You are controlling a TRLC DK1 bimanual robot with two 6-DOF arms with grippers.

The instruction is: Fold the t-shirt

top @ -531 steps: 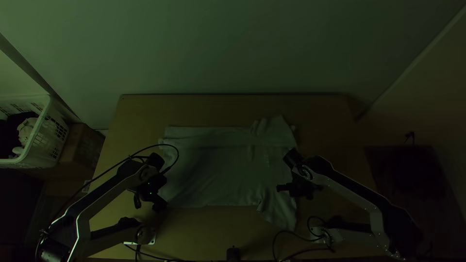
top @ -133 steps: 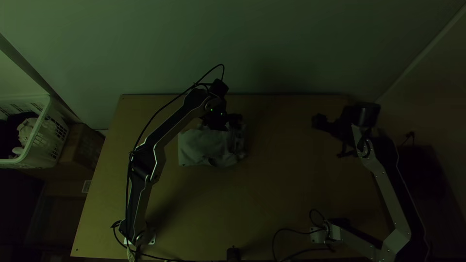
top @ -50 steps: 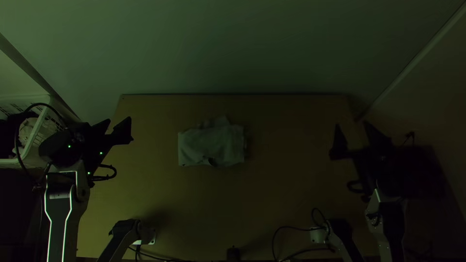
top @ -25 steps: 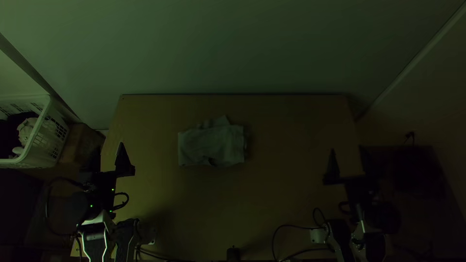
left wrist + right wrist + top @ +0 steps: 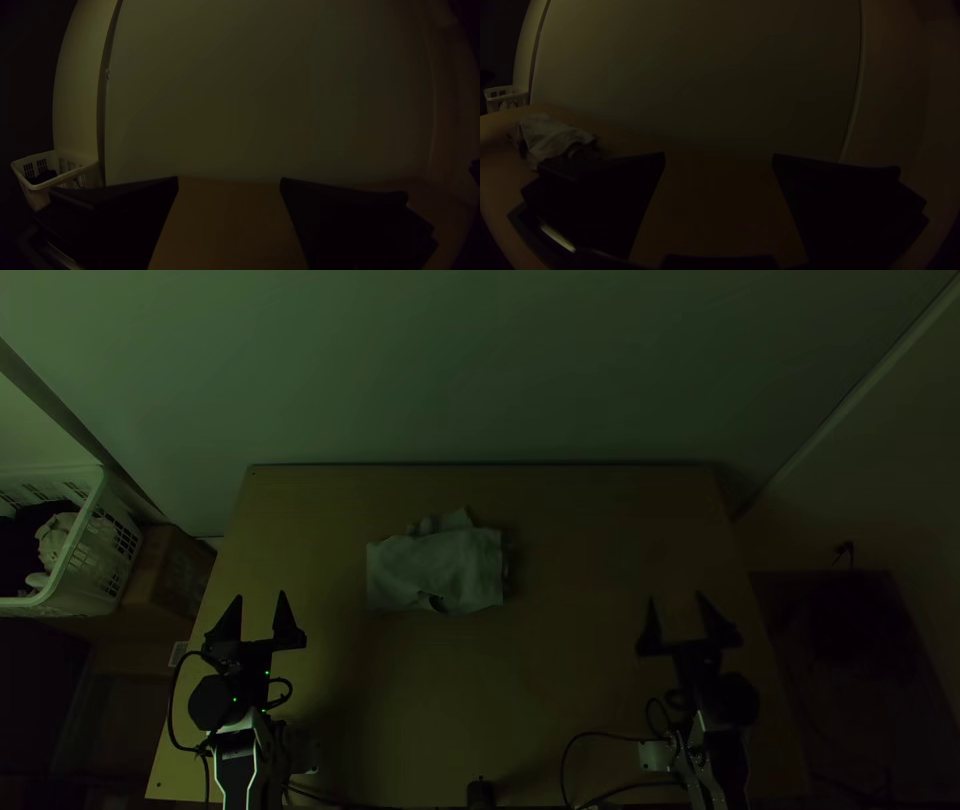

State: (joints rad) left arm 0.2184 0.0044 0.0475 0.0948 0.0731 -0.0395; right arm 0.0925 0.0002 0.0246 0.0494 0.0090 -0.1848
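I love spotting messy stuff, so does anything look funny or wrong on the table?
Yes, the folded t-shirt looks a bit untidy: a loose flap pokes out past its far edge, and a dark gap shows at its near edge. I can't see any spill.

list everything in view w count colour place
table: one, light wood, centre
t-shirt: one, pale grey, folded, on table's far half
wall: one, pale, behind table
basket: one, white, left of table
cloths: several, pale and dark, in basket
box: one, brown, beside basket
small object: one, black, table's near edge
cables: several, black, near arms
arms: two, white and black, near corners
left gripper: one, black, open, left side
right gripper: one, black, open, right side
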